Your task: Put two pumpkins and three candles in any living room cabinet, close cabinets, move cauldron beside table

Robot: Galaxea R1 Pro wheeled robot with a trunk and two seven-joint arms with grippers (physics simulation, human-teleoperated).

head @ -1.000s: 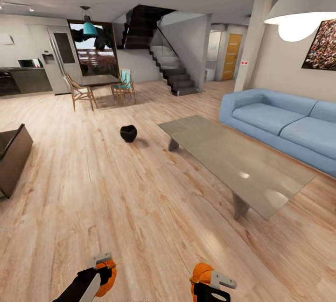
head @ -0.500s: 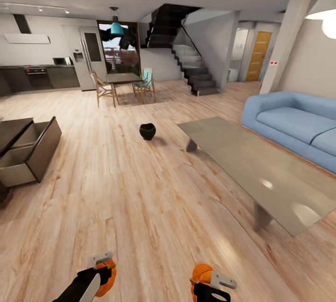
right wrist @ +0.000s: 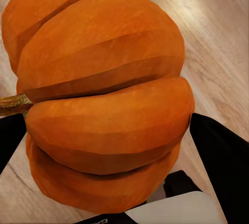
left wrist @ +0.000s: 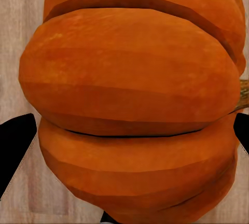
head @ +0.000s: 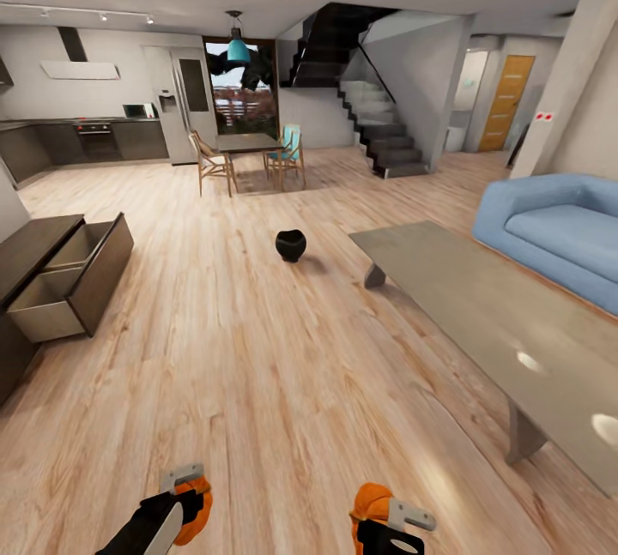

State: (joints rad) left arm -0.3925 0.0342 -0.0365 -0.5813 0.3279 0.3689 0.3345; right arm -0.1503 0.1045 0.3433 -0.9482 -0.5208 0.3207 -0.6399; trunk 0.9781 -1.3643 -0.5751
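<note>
As the head view swings left, bringing the cabinet's (head: 73, 280) open drawer fully into sight, the left gripper (head: 190, 493) and right gripper (head: 378, 510) each clamp 1 of the 2 pumpkins (left wrist: 129, 110), ready for stowing.

This is an open-plan home, living room running into kitchen. The living part shows in the blue sofa (head: 566, 233), the long grey coffee table (head: 481, 298) and a low dark cabinet (head: 60, 276) with a drawer pulled out, all on pale wood flooring (head: 257, 383). Farther back stand a dining table with chairs (head: 249, 156), dark kitchen units with an oven (head: 94, 139), a fridge (head: 189, 113) and a staircase (head: 386, 139).
</note>
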